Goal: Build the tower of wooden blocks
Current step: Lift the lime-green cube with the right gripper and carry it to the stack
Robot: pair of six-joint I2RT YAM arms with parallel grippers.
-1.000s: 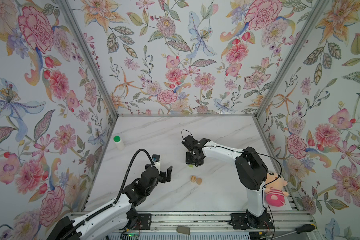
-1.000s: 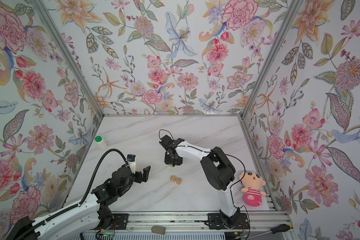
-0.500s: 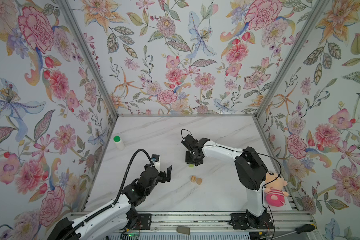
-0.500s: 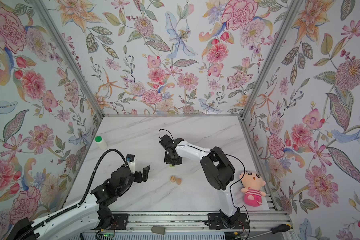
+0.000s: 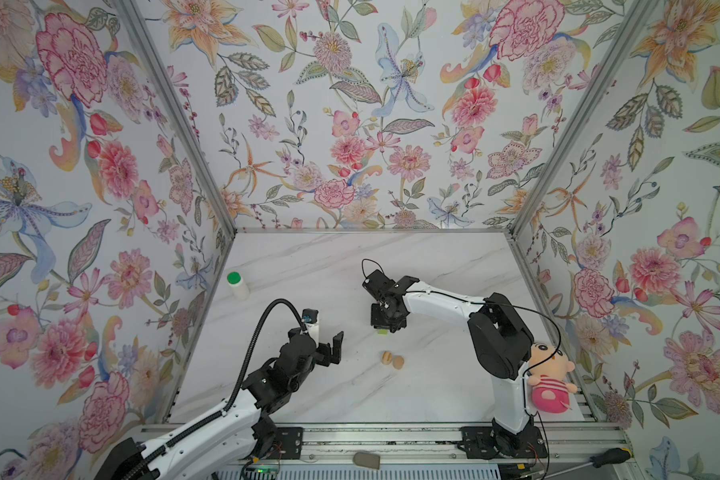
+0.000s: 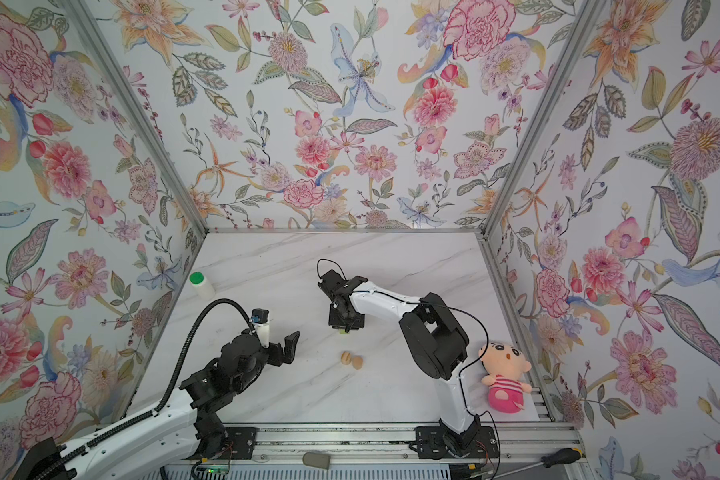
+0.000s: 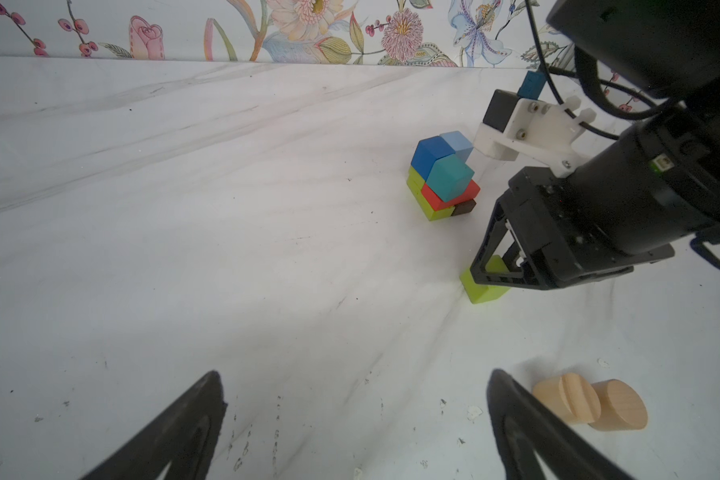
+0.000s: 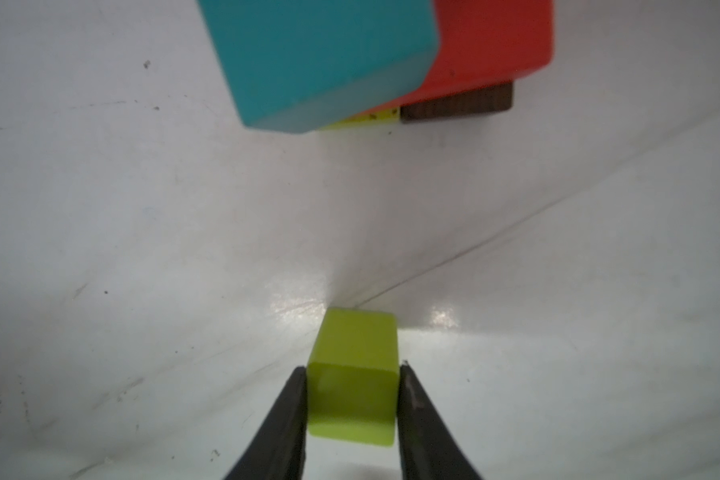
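My right gripper (image 8: 353, 368) is clamped on 1 yellow-green block (image 8: 352, 399), with both fingers (image 8: 283, 415) pressed against its sides. In the left wrist view it sits low at the marble table (image 7: 184, 228); whether it touches the surface or is just off it I cannot tell.

The tower (image 7: 443, 178) stands just beyond, apart from that block. A dark brown piece (image 8: 458, 106) and yellow-green ones form the base, a red block (image 8: 495, 37) lies over them, a teal block (image 8: 321, 58) sits on the red, and 2 blue blocks (image 7: 429, 156) sit up top behind the teal.

My left gripper (image 7: 355, 374) hangs over bare table with its jaws wide apart, holding nothing. The 2 tan rounded pieces (image 7: 566, 399) lie touching each other on the table — just beside one finger of my left gripper, near the held block and well clear of the tower.
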